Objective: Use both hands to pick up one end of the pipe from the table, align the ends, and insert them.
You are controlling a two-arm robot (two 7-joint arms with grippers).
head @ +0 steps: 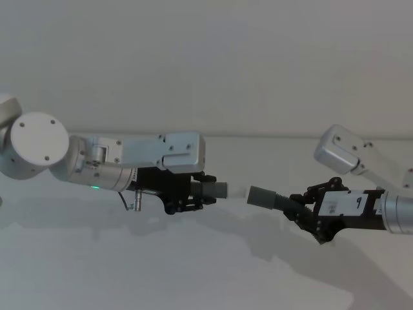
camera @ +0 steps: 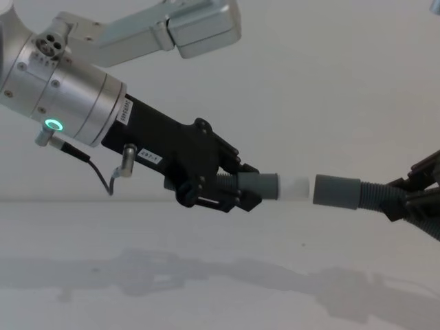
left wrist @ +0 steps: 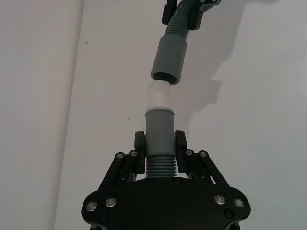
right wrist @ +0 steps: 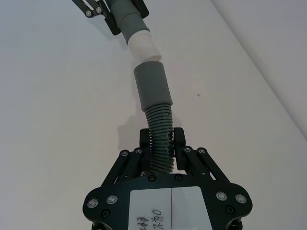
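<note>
We are clamping both black plastic grippers, left gripper (left wrist: 160,143) and right gripper (right wrist: 163,143), on the grey corrugated flexible hose (right wrist: 159,139); the ribs look bendy, so gripping near the smooth cuffs (left wrist: 169,60) should steady them.

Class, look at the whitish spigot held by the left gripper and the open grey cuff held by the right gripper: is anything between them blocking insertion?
Nothing visible. Only a short open gap separates the whitish spigot from the grey cuff.

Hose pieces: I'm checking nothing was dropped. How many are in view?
2. One hose piece, ending in a whitish spigot, is held by the left gripper. The other hose piece is held by the right gripper, its cuff facing the spigot across a small gap.
</note>
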